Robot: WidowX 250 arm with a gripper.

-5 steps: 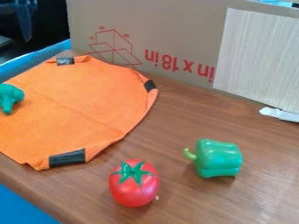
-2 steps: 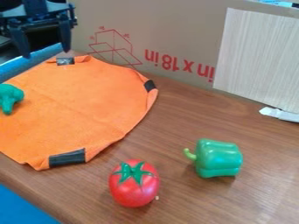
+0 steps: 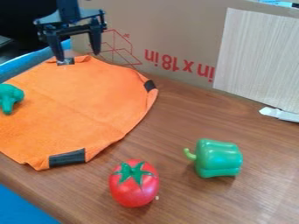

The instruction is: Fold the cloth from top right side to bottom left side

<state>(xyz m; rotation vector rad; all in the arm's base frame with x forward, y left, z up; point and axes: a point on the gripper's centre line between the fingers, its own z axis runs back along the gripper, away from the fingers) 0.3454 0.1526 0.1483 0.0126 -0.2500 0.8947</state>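
My gripper (image 3: 78,56) hangs at the upper left, over the far edge of the cloth, its two fingers spread wide apart with nothing between them. The orange cloth (image 3: 81,103) lies spread flat on the wooden table, with black tape patches at its corners. One patch (image 3: 65,61) is at the far edge by the left fingertip, another (image 3: 151,85) at the right corner, and a third (image 3: 67,158) at the near edge.
Green toy broccoli (image 3: 8,98) rests on the cloth's left part. A red tomato (image 3: 134,183) and a green pepper (image 3: 217,158) stand on the table (image 3: 181,118) to the right. A cardboard box (image 3: 175,39) forms a wall behind, with a white object (image 3: 279,113) by its foot.
The gripper has come in from the upper left and moved right, to above the cloth's far edge. The cloth and the toys have stayed put.
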